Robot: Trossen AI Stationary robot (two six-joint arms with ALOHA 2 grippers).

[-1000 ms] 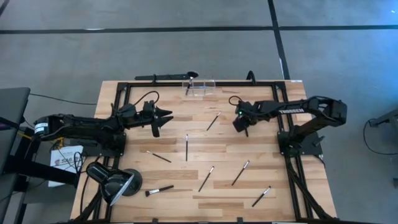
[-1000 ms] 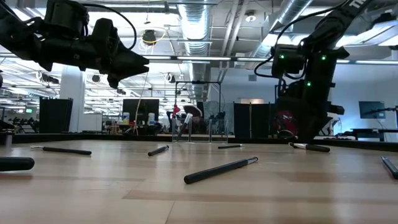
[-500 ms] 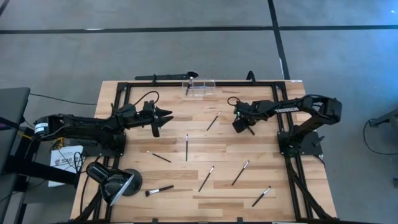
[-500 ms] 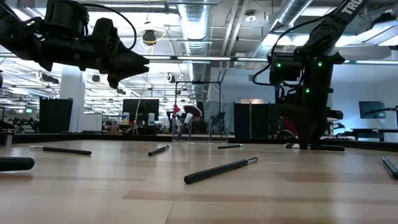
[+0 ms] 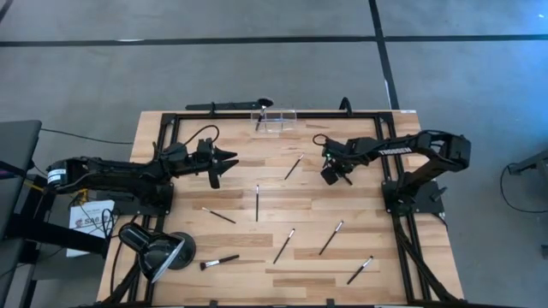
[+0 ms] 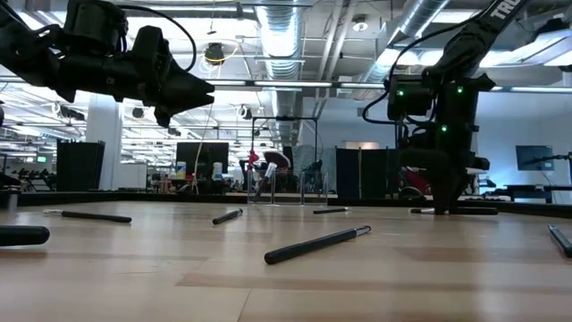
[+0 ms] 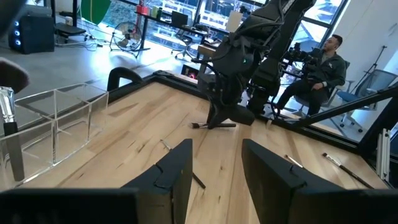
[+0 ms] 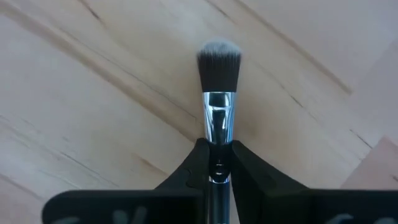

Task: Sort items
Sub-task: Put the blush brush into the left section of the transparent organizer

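Basically, the makeup brush (image 8: 218, 93) in play sits right of centre in the high view, under the right gripper (image 5: 334, 174). Right wrist cam has the two fingers (image 8: 191, 171) pressed onto its handle just behind the silver ferrule, bristle head sticking out ahead over bare wood. Judgement: light, stiff, thin and round, so it'll roll or twist if pinched off-axis; the smooth handle is prob slippery. Grab the handle near the ferrule, not the soft bristles, which would splay. Low cam puts the gripper right down at the table, so the brush likely isn't lifted yet.

Other brushes are scattered: one (image 5: 294, 166) up-centre, one (image 5: 257, 202) mid, one (image 5: 218, 216) left of it, three (image 5: 331, 238) along the lower half, a fatter one (image 5: 220, 262) lower left. One more stands in the clear box (image 5: 275, 121) at the top edge.

The left gripper (image 5: 217, 164) waits mid-left above the table, fingers spread per the left wrist cam.

View diffs: only the right wrist cam shows the pinch and the bristle shape. Only the high cam gives the layout plus the desk lamp (image 5: 157, 253) in the lower-left corner. Left wrist cam alone shows a seated person (image 7: 317, 67) in the room, upper right.
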